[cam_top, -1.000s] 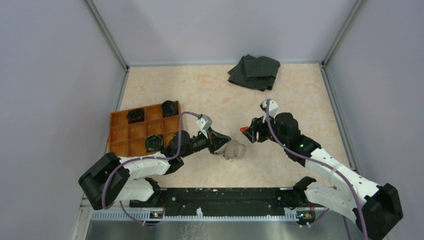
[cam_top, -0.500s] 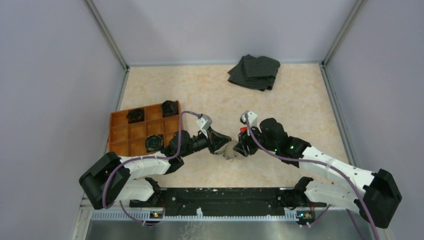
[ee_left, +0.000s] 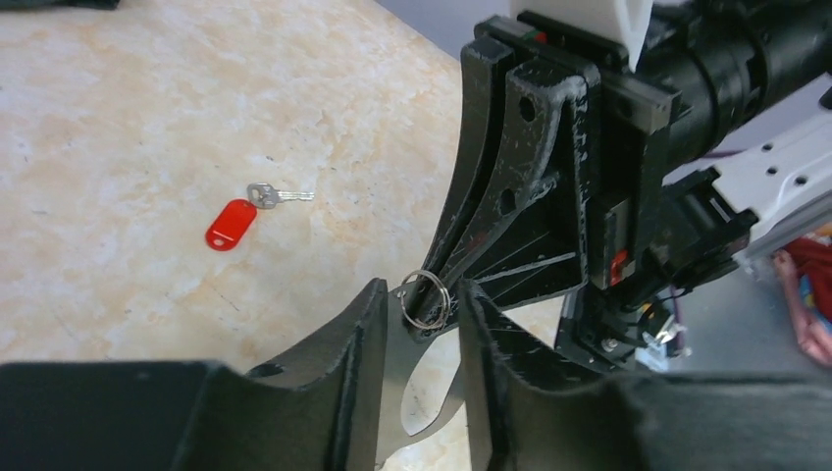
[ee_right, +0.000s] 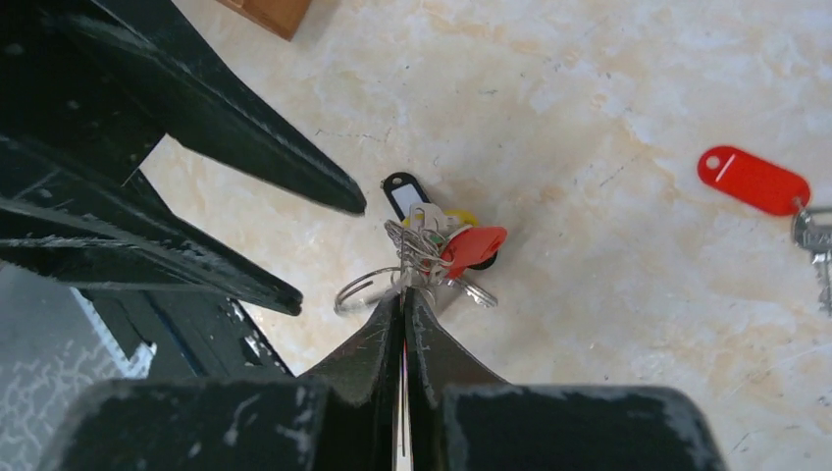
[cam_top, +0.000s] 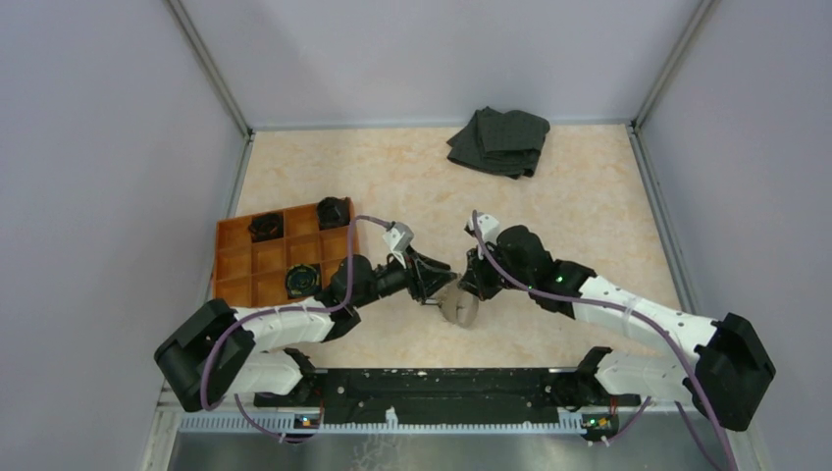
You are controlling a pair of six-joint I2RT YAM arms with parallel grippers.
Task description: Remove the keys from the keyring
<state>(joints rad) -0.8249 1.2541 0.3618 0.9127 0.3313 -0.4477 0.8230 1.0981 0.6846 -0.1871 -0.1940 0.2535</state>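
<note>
The keyring [ee_right: 368, 289] is a bare thin wire loop at the end of a flat silvery plate; a bunch of keys [ee_right: 432, 245] with red, black and yellow tags is farther down. My right gripper [ee_right: 404, 292] is shut on the plate by the wire loop, and the plate sits edge-on between its pads. In the left wrist view the keyring [ee_left: 424, 299] and the flat silvery plate [ee_left: 422, 392] lie in the gap of my left gripper [ee_left: 422, 294], which is open and touches neither. The two grippers meet tip to tip, the left gripper [cam_top: 439, 282] facing the right gripper [cam_top: 464, 287]. One key with a red tag [ee_left: 232, 224] lies loose on the table.
An orange gridded tray [cam_top: 235, 260] holding black coiled objects [cam_top: 302, 280] stands left of the left arm. A folded dark cloth [cam_top: 498, 140] lies at the back. Grey walls close in the table on three sides.
My right gripper moved left to the flat silvery plate and shut on it. My left gripper, shut on the plate before, has opened and stayed in place.
</note>
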